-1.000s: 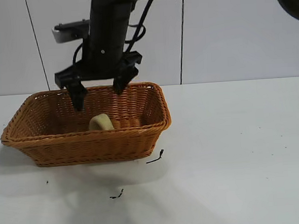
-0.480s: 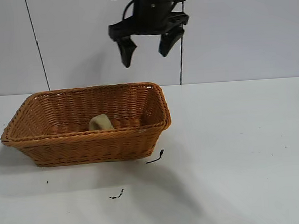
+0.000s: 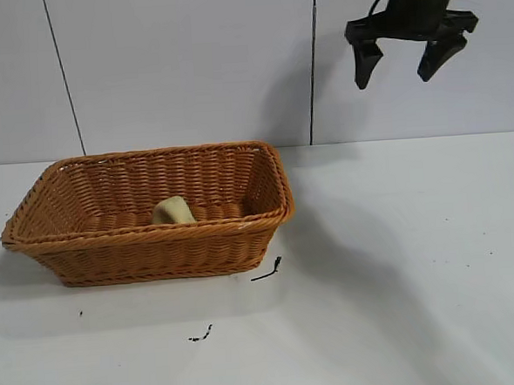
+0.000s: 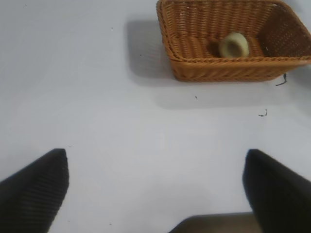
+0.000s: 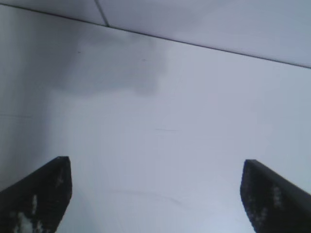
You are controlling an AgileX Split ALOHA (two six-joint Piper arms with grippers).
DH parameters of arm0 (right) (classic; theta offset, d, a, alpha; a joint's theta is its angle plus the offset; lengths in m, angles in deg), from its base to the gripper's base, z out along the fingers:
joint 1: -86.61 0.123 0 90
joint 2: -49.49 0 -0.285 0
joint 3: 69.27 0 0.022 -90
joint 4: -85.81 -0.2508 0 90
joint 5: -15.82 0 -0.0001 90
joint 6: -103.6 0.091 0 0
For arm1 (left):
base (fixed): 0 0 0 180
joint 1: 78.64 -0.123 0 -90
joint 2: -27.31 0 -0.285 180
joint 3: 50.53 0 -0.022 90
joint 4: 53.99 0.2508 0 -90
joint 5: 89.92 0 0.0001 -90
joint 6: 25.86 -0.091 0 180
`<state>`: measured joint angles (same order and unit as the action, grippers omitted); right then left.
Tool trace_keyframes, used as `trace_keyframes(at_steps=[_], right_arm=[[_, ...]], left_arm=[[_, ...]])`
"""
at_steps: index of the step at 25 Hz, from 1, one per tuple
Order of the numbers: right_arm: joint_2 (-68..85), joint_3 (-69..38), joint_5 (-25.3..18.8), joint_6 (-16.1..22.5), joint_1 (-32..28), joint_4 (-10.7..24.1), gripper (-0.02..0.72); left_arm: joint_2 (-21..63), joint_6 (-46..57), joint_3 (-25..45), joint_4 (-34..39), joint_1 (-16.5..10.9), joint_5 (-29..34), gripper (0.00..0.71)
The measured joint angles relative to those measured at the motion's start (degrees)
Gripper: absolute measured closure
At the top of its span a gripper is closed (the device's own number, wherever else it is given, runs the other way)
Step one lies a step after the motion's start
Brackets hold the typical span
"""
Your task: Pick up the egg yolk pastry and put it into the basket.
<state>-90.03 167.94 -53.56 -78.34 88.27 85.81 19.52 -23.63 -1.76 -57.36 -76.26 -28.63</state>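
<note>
**Pastry in the basket, right gripper high and empty**

Although the egg yolk pastry (image 3: 173, 211) sits in plain sight from my outside camera, I only get its upper part there: the near wall of the basket (image 3: 156, 251) cuts off its base, so I cannot tell how it rests on the weave. From the left wrist camera I see more of the pastry (image 4: 233, 44), a pale rounded dome lying on the basket floor (image 4: 194, 46), roughly midway along the basket's length. It is too round for me to give it a long axis, and its crease is too soft to read. The basket itself has its long axis running across my outside view, parallel to the table's (image 3: 401, 262) back edge.

My right gripper (image 3: 401, 61) hangs high in front of the white wall, well apart from the basket, which lies below it and off toward the left arm's side. Its arm is cut off by the top of the picture. The fingers (image 3: 362, 62) stand wide apart with nothing between them; the right wrist camera shows both tips (image 5: 34, 194) over bare table only, with a grey shadow beyond.

My left gripper (image 4: 155, 194) is out of the outside view. On its own camera only its two dark fingertips show, spread wide, holding nothing, with the basket well ahead of them. Two small dark specks (image 3: 266, 270) lie on the table just beside the basket's near corner.
</note>
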Motion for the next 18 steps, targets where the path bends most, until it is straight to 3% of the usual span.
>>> trace_keyframes(at_steps=[18], right_arm=[[48.01,-50.99,-0.01,0.0,-0.56,0.0,0.062]], left_arm=[[0.0,0.0,0.0,0.0,0.0,0.0,0.015]])
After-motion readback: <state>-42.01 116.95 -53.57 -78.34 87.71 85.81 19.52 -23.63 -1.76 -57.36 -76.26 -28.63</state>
